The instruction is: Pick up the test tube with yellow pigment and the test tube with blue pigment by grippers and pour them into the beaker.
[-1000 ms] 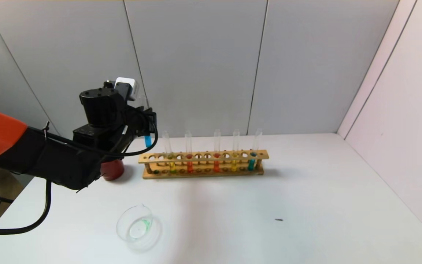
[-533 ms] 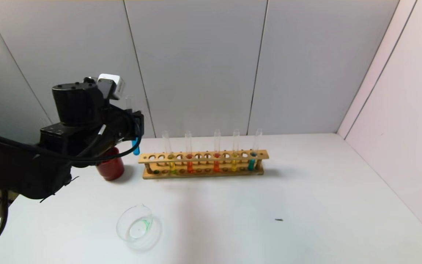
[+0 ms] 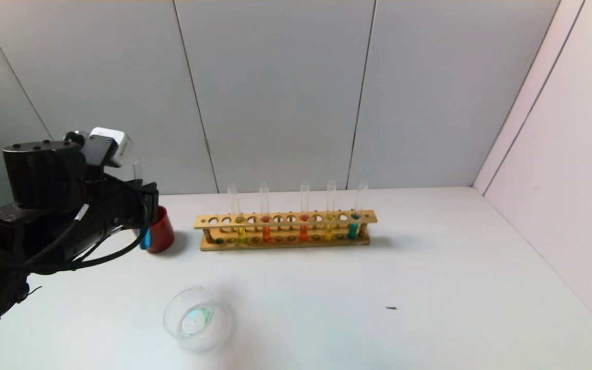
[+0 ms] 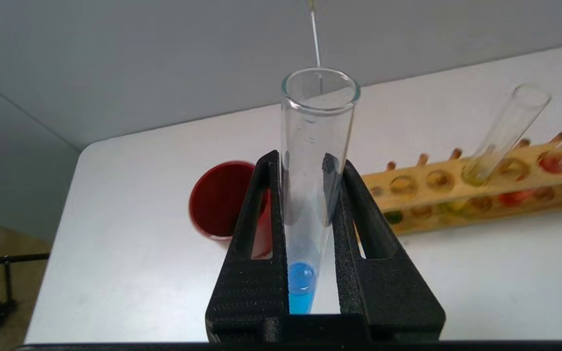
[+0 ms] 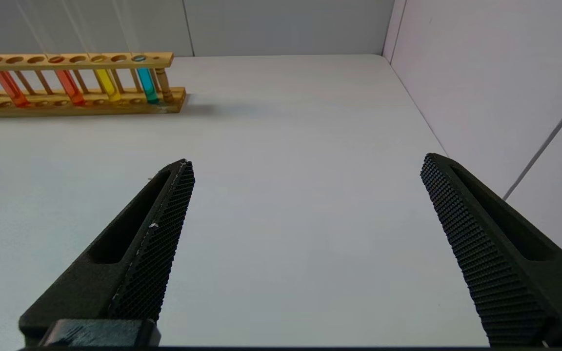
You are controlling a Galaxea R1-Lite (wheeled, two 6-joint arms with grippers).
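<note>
My left gripper point(image 3: 144, 210) hangs at the table's left, just in front of the red cup, and is shut on the test tube with blue pigment point(image 3: 145, 237). The left wrist view shows the black fingers point(image 4: 261, 214) clamped on the upright tube point(image 4: 316, 122), with blue liquid point(image 4: 301, 287) at its bottom. The test tube with yellow pigment point(image 3: 241, 228) stands near the left end of the wooden rack point(image 3: 285, 220). The beaker point(image 3: 170, 316) sits near the table's front, a green trace inside. My right gripper point(image 5: 308, 161) is open above bare table, out of the head view.
A dark red cup point(image 3: 162, 234) stands left of the rack. The rack also holds orange and red tubes, a golden-yellow tube point(image 3: 329, 226) and a second turquoise tube point(image 3: 353, 226). A small dark speck point(image 3: 391, 308) lies on the table.
My left gripper has carried the blue tube leftward, away from the rack's left end to in front of the red cup. The tube stays upright.
</note>
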